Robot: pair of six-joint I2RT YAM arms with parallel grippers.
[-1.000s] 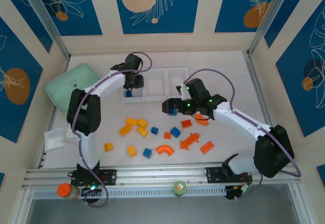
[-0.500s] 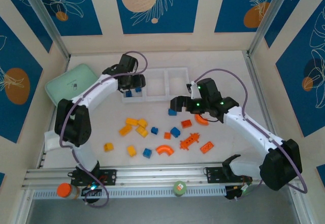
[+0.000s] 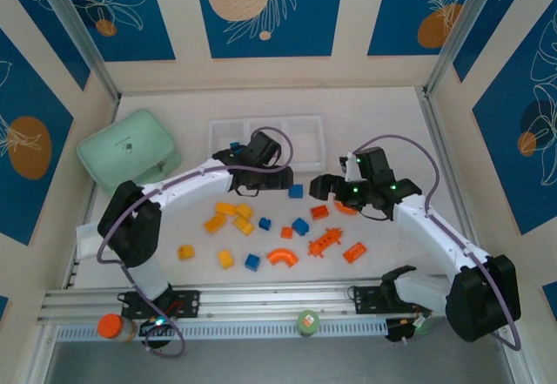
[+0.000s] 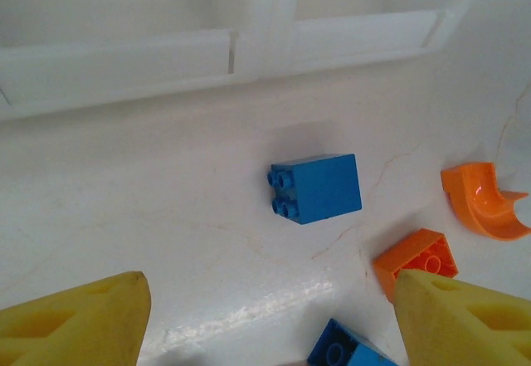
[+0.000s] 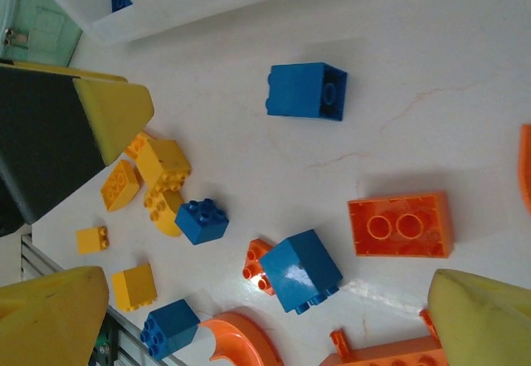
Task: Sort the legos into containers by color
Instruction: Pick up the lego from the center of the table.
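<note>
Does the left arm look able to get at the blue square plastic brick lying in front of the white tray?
Probably yes: the left fingers stand open just short of the blue brick, bare table between.

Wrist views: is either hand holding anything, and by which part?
Nothing is held. The left hand is open, nothing between its fingers; the small blue plastic brick lies loose ahead of it. The right hand is open and empty too.

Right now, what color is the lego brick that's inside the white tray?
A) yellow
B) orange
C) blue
C: the brick that shows inside the white tray is a blue brick, sitting in its left-end compartment.
</note>
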